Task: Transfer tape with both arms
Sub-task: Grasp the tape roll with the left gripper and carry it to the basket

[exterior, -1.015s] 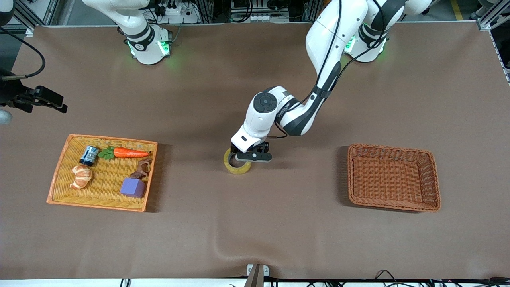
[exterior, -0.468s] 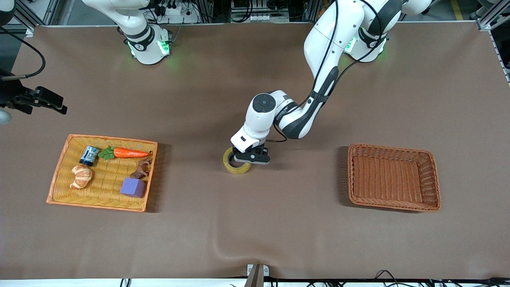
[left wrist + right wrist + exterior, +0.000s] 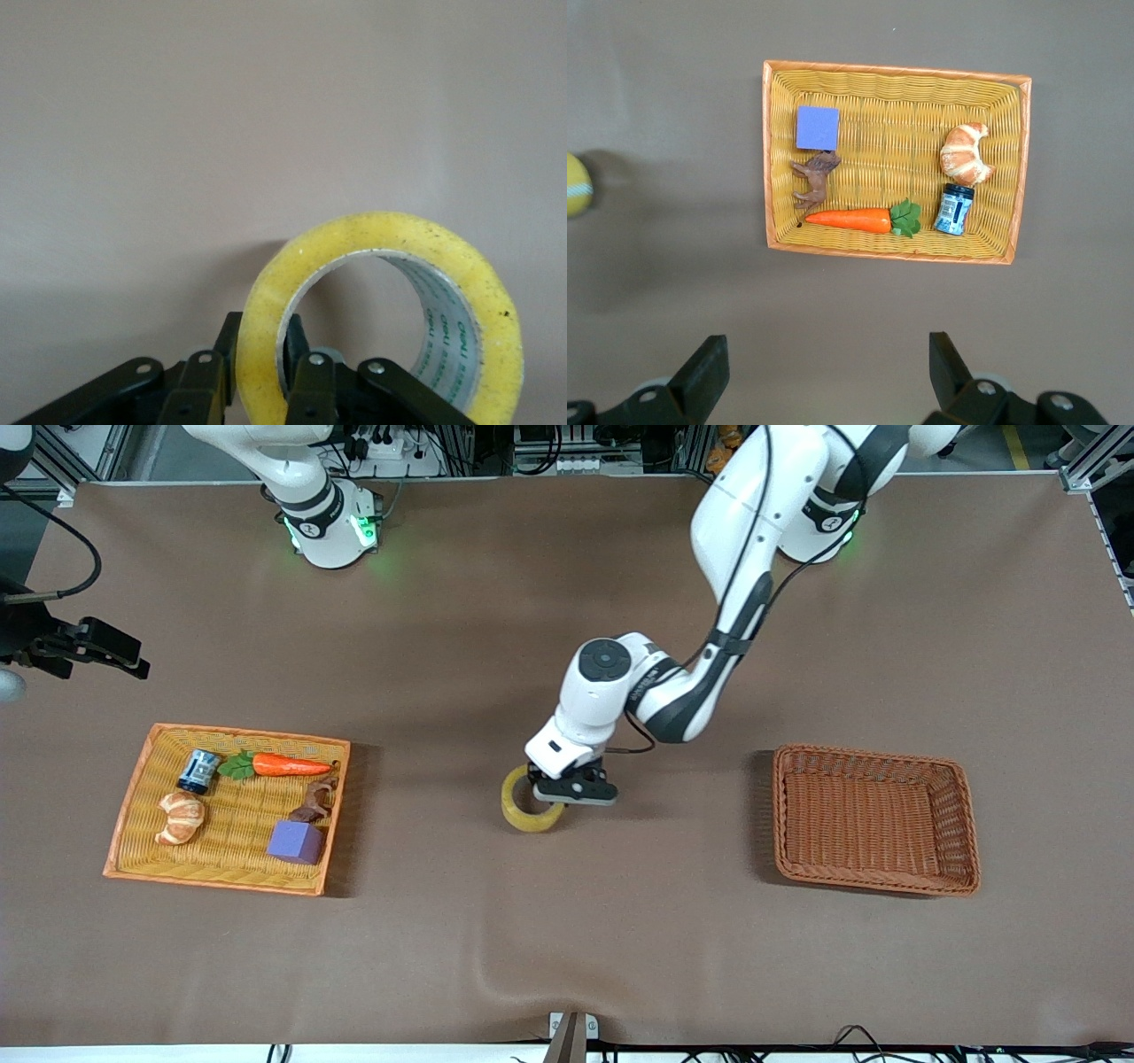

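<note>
Between the yellow tray and the brown basket, the left pincer is pinching the tape, tilting it above the desk. The right pincer is waiting with fingers spread, high over the tray.

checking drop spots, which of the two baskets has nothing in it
The brown basket toward the left arm's end of the table: only bare weave shows inside. The yellow basket holds a carrot, croissant and purple cube.

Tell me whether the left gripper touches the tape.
Touching. The left wrist view shows the left gripper with its fingers clamped on the wall of the tape.
</note>
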`<action>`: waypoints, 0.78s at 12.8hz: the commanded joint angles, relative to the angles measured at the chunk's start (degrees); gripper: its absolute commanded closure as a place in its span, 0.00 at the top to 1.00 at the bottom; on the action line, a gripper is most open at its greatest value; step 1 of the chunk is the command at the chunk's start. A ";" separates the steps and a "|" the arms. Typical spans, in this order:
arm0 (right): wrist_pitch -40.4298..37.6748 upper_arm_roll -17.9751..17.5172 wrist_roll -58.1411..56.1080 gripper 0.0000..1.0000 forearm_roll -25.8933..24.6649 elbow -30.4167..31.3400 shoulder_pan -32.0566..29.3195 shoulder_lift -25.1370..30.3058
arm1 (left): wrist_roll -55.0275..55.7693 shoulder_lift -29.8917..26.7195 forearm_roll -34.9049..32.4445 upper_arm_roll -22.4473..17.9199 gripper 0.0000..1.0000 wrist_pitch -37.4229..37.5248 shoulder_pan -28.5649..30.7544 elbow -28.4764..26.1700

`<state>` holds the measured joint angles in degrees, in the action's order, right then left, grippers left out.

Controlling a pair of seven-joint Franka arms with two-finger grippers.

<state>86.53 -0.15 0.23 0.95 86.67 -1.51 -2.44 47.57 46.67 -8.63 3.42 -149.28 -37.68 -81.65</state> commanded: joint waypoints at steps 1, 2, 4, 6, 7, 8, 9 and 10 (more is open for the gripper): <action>-0.04 -0.82 0.03 1.00 -0.07 0.78 -0.95 1.29 | 0.60 -11.83 -2.18 0.36 0.00 8.62 4.97 -6.84; -0.04 -0.82 0.03 1.00 -0.07 0.87 -0.95 1.29 | -1.15 -15.17 -2.18 0.44 0.00 11.44 6.64 -8.60; 0.05 -0.82 0.03 1.00 -0.07 0.78 -1.04 1.29 | -6.50 -20.01 -2.09 0.62 0.00 16.28 10.07 -11.50; 0.13 -0.73 0.03 1.00 -0.07 0.78 -1.04 1.29 | -15.96 -21.97 -1.57 0.97 0.00 17.89 16.29 -13.71; 0.22 -0.82 0.03 1.00 -0.07 0.78 -1.04 1.29 | -24.02 -22.06 -1.48 0.97 0.00 17.89 19.89 -14.93; 0.22 -0.82 0.03 1.00 0.02 0.78 -0.96 1.29 | -32.89 -22.06 -1.39 1.06 0.00 17.80 23.67 -15.55; 0.22 -0.82 0.03 1.00 0.02 0.87 -0.95 1.29 | -40.81 -21.97 -1.21 1.32 0.00 17.80 26.58 -15.91; 0.22 -0.82 -0.05 1.00 0.02 0.87 -1.04 1.29 | -46.03 -22.06 -1.21 1.50 0.00 17.80 28.96 -17.04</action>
<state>86.60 -0.16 0.23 0.95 86.64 -1.52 -2.39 10.82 26.12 -9.33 3.49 -130.82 -13.05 -95.88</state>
